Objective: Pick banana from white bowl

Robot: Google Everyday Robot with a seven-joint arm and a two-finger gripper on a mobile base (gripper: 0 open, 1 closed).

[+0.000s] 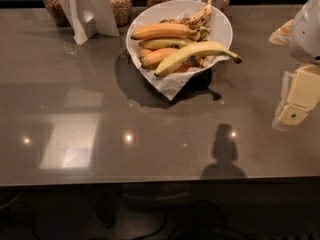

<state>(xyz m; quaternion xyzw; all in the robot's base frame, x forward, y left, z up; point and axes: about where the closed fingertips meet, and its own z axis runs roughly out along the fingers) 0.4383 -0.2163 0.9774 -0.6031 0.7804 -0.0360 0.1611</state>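
Risk: my pale boxy gripper (296,100), hanging at the right edge of the bench (150,119), fully open, may clip the wide white paper-lined bowl (221,21) by the far edge and roll out the long curved yellow-green banana (195,53) lying topmost.

My gripper (294,106) hangs at the right edge, partly cut off. The top edge crops the glass jars (120,4).

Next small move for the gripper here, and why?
Probably move left toward the banana. The gripper hangs to the right of the white bowl, well apart from it. The banana lies on top of the pile, with its stem tip past the rim on the gripper's side.
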